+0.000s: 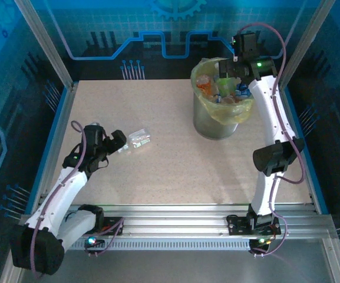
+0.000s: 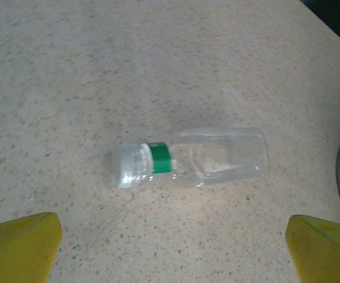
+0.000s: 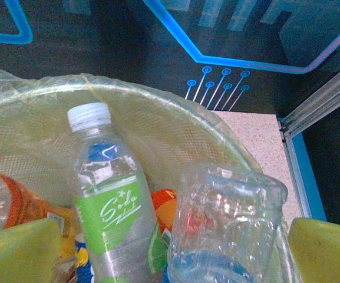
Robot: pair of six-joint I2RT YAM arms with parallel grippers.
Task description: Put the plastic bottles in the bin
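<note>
On table (image 1: pixel 175 171), 1 clear bottle (image 2: pixel 190 156); 1 bin (image 1: pixel 208 127) w/ 3+ bottles (image 3: pixel 114 206).

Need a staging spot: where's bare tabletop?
Free: far speckled beige tabletop from its blue left edge to the tall translucent bag-lined bin; also near-centre along the metal rail. Crowded: bin piled with plastic bottles under right end effector; small clear green-banded bottle at left end effector.

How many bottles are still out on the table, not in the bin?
1. A clear bottle with a green band lies on its side left of centre on the table, just ahead of the left gripper. Others may hide behind the bin.
</note>
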